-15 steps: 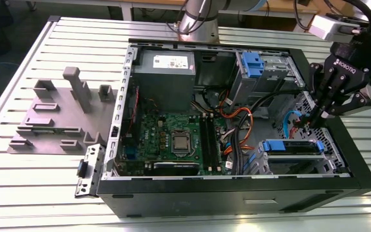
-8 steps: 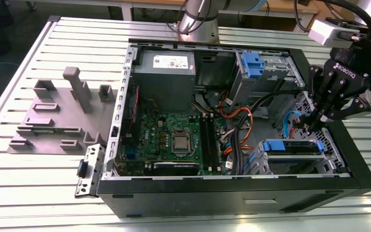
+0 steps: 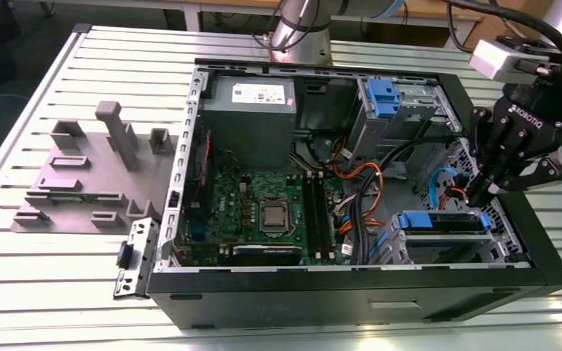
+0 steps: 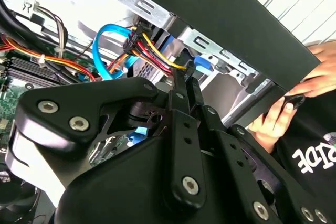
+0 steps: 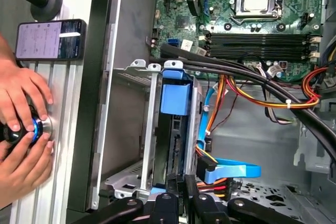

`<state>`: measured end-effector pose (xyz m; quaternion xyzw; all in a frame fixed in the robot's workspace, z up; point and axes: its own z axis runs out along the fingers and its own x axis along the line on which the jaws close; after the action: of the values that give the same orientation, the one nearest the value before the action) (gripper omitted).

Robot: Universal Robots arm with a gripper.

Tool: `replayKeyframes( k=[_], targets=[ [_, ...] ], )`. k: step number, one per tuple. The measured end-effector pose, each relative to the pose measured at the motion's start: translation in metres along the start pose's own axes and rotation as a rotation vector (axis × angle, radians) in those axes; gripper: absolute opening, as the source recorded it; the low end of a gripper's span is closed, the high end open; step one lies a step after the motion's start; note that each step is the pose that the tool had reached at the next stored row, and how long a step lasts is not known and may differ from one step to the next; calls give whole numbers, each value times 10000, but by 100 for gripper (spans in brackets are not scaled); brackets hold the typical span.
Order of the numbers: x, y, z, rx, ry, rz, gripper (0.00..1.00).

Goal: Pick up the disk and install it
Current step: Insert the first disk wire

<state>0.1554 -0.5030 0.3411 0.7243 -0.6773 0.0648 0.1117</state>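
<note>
The computer case (image 3: 359, 292) is black outside, bare grey metal within. A green motherboard (image 3: 261, 205) lies in it, crossed by orange, red and yellow wires (image 5: 273, 98) and a bright blue cable (image 4: 105, 45). The disk (image 3: 442, 221) shows its blue carrier frame. The gripper (image 3: 484, 191) is matt black.

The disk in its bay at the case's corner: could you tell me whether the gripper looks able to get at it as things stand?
Probably yes. The gripper is down beside the disk, at its cable end, though the cables run close beside it.
</note>
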Motion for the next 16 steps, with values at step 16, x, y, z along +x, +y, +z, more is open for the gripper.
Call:
replayKeyframes(
  k=[16],
  targets=[
    [76, 40, 31, 74, -366, -41, 17]
  ],
)
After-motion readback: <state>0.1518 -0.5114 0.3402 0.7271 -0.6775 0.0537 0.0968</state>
